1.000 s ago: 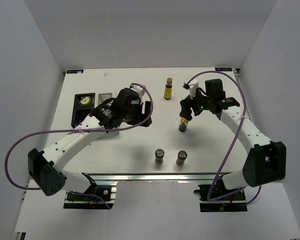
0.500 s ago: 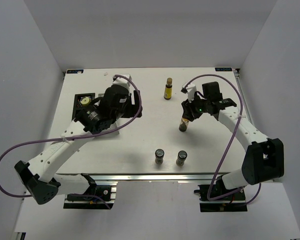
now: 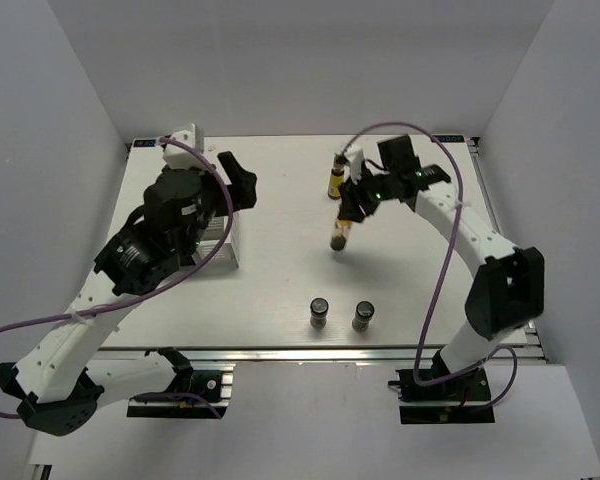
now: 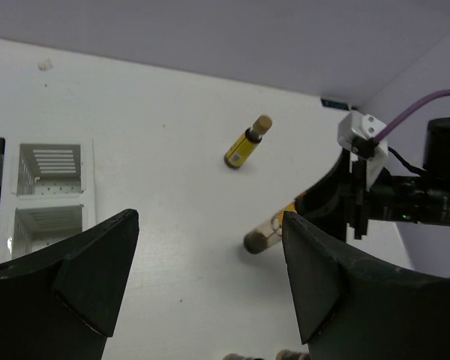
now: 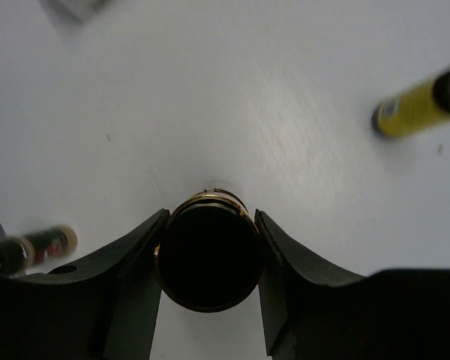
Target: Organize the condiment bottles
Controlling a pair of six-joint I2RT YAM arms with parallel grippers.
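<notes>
Mid-table, my right gripper has hauled the amber bottle leftward, clamped on its cap. The bottle's tilted and now sits near the yellow bottle. The left gripper swung back toward the white box, fingers wide, holding nothing. I'd guess grouping's underway; the dark bottles wait up front.

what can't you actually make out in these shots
Amber bottle body: right wrist view shows only its top, end-on.
Yellow bottle label: blurred there, too small elsewhere.
Two dark bottles: cut off by left wrist view's bottom edge.
White box: left arm covers most in top view.
</notes>
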